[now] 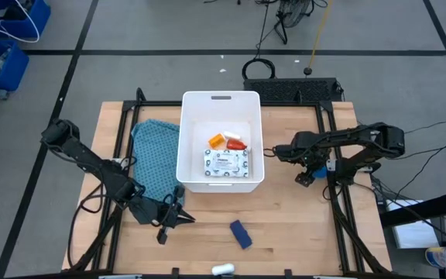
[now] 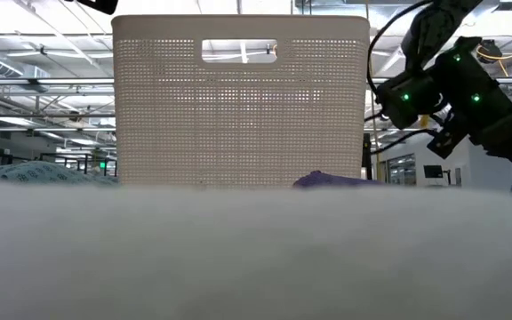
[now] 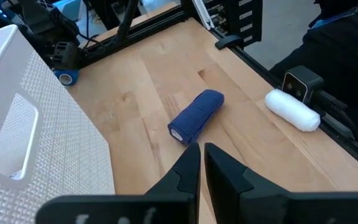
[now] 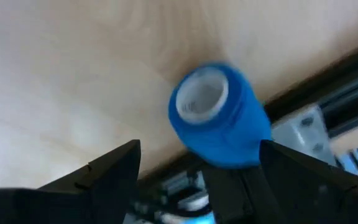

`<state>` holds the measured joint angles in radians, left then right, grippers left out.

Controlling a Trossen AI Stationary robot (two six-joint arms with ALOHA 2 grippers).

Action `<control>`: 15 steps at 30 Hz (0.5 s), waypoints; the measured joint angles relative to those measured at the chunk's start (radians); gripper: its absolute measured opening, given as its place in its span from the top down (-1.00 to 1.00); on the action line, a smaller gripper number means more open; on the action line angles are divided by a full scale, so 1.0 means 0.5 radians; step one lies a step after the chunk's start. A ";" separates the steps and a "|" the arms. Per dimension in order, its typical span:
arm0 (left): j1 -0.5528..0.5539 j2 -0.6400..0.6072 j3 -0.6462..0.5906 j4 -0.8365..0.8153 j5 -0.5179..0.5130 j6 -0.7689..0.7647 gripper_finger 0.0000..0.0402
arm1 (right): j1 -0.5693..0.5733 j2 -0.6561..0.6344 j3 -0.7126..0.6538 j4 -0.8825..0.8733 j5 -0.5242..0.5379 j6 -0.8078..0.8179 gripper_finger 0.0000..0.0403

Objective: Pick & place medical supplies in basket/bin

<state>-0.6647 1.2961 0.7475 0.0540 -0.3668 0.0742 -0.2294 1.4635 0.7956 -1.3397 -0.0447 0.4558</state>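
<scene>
Right gripper (image 4: 194, 165), fingers spread wide, is seen in its wrist view directly over one blue tape roll (image 4: 218, 114), partly hidden from overhead. Left gripper (image 3: 201, 163), pressed closed and empty, faces one blue bundle (image 3: 195, 116) and one white roll (image 3: 293, 110). Basket (image 1: 194, 173), between the grippers, contains one white packet (image 1: 227, 163).

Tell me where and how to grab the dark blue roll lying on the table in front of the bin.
Grip the dark blue roll across its middle, coming straight down from above. It lies flat on the bare wood as a long cylinder, clear of the white bin and the white roll, so fingers likely fit best on its two long sides, not its ends.
</scene>
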 joint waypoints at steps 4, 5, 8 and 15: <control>0.000 -0.001 -0.001 0.000 0.000 -0.001 0.87 | -0.016 0.007 0.000 0.046 0.032 -0.012 -0.58; 0.000 -0.001 -0.001 0.001 0.000 0.002 0.87 | -0.020 0.016 0.000 0.080 0.033 -0.025 -0.58; 0.000 -0.001 -0.001 0.001 0.000 0.003 0.87 | -0.035 0.072 -0.015 0.104 0.044 -0.039 -0.58; 0.001 -0.001 -0.001 0.000 0.000 -0.006 0.87 | -0.042 0.302 -0.030 0.104 0.104 -0.048 -0.58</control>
<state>-0.6644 1.2957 0.7471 0.0540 -0.3668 0.0712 -0.2504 1.6145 0.7807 -1.2876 0.0074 0.4316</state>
